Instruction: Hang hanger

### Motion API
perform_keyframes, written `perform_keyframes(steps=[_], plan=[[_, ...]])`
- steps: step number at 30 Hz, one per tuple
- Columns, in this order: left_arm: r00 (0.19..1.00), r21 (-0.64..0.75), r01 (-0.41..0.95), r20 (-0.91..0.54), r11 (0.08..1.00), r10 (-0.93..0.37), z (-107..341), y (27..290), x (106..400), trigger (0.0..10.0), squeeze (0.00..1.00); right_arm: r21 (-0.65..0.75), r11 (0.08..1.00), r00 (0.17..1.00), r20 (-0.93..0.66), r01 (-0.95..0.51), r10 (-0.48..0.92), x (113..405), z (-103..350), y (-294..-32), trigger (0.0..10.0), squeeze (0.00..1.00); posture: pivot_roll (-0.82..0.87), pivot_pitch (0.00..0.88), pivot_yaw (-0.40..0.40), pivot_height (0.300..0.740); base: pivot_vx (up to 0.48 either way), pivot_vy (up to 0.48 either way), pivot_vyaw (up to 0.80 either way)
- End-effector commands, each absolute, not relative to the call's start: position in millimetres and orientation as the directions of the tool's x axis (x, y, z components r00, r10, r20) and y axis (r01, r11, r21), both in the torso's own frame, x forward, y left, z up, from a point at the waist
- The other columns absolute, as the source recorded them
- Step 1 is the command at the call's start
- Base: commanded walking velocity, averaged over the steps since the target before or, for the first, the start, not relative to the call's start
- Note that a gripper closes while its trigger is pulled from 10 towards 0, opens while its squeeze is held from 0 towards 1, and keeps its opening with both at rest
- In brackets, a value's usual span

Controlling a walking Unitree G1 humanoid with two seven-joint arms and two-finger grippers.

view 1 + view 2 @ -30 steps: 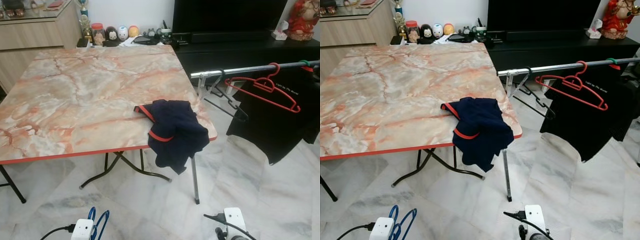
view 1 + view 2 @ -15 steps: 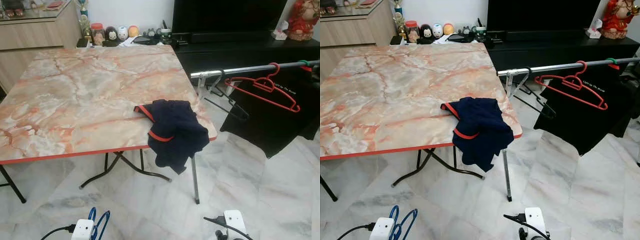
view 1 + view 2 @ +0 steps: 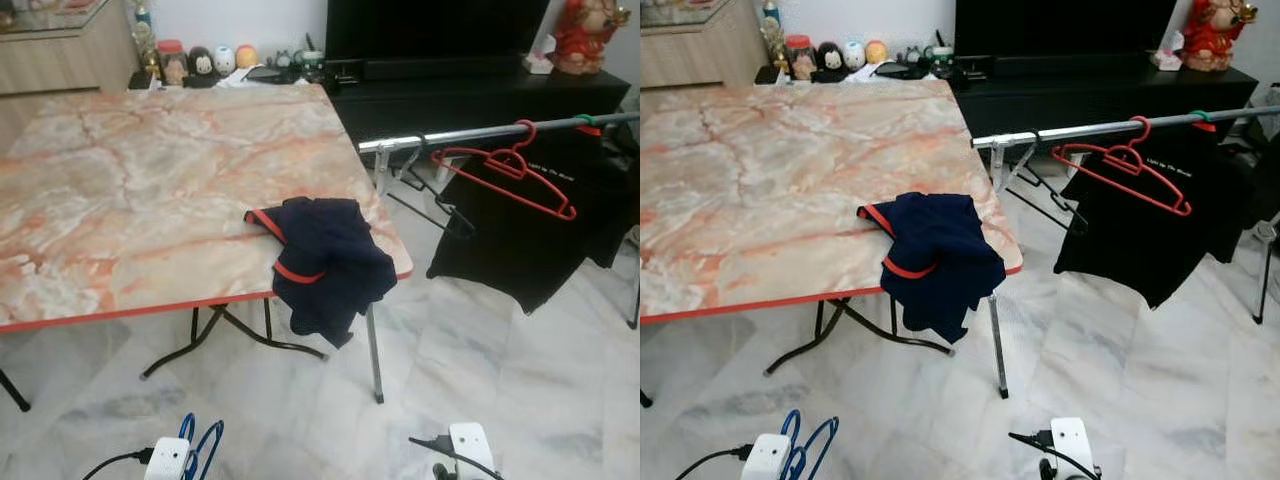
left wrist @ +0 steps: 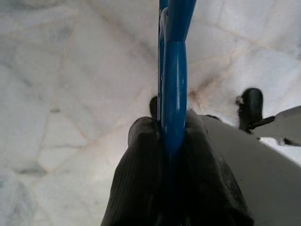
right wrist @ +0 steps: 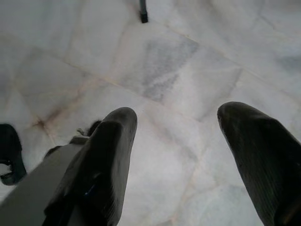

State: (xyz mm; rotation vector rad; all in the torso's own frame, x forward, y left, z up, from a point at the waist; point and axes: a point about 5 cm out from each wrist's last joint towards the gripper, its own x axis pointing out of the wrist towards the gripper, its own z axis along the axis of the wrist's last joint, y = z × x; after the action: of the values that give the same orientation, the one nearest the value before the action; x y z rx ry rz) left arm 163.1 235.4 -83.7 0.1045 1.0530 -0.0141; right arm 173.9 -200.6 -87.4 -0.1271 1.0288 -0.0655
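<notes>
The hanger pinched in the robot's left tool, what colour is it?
Blue hanger, clearest in the left wrist view.

I see a square marble-patterned table [image 3: 150, 190] with red edging and black folding legs on the pale marble floor [image 3: 480, 380]. A crumpled navy garment with orange-red trim [image 3: 325, 255] drapes over its near right corner.

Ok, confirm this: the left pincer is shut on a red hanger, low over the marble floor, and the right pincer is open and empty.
Wrong on colour. The left pincer is shut on a blue hanger, as the left wrist view shows; the red hanger is on the rail. The rest holds: it is low over the marble floor, and the right pincer is open and empty.
</notes>
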Motion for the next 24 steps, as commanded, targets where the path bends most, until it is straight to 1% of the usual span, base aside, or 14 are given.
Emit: perform_keyframes(steps=[1,24], plan=[[0.490,0.073,0.085,-0.872,0.994,0.022,-85.1,230.4,162.8,10.0,0.00,-0.150,0.989,0.511,-0.850,-0.006,-0.126,172.7,-87.0,-206.5,10.0,0.00,-0.08,0.000,-0.038,0.740,0.000,-0.274,0.00],[0.493,0.065,0.096,-0.870,0.993,0.010,-84.0,230.1,165.2,10.0,0.00,-0.155,0.988,0.514,-0.848,0.000,-0.133,175.0,-85.8,-207.2,10.0,0.00,-0.08,0.000,-0.043,0.740,0.000,-0.277,0.00]])
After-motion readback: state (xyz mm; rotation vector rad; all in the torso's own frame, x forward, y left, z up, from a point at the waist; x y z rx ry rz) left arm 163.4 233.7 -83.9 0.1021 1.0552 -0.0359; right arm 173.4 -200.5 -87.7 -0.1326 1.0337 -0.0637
